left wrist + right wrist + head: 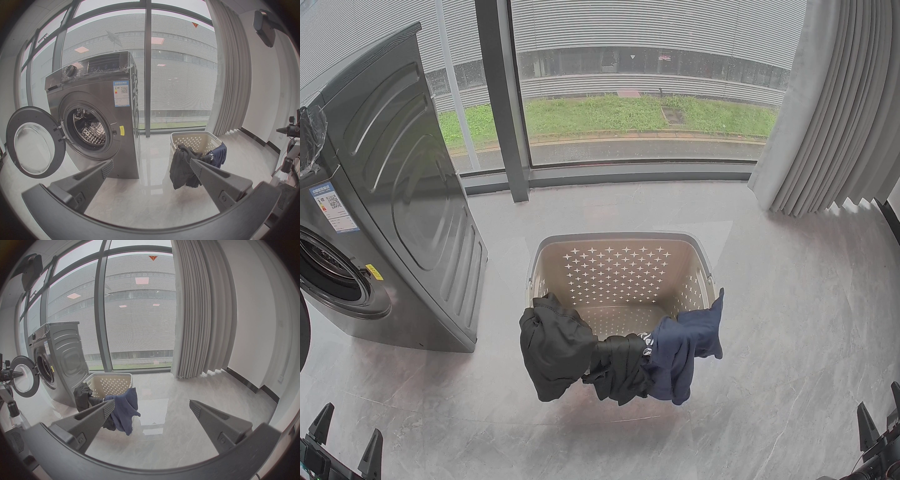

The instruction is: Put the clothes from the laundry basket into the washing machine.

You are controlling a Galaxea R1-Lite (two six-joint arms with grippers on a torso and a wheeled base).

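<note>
A beige laundry basket (622, 240) stands on the floor in front of me. Over its near rim hang a black garment (556, 347) and a navy garment (684, 344). The grey washing machine (406, 187) stands at the left, its round door (34, 142) swung open and the steel drum (89, 128) showing. My left gripper (347, 437) is open at the lower left, well above the floor. My right gripper (878, 415) is open at the lower right. Both are well short of the basket. In the wrist views the basket (193, 139) (109, 383) lies beyond the spread fingers (93, 179) (218, 421).
A floor-to-ceiling window with a dark frame post (500, 100) runs behind the basket. Grey curtains (837, 106) hang at the back right. Open grey floor (800, 325) surrounds the basket, with a gap between it and the machine.
</note>
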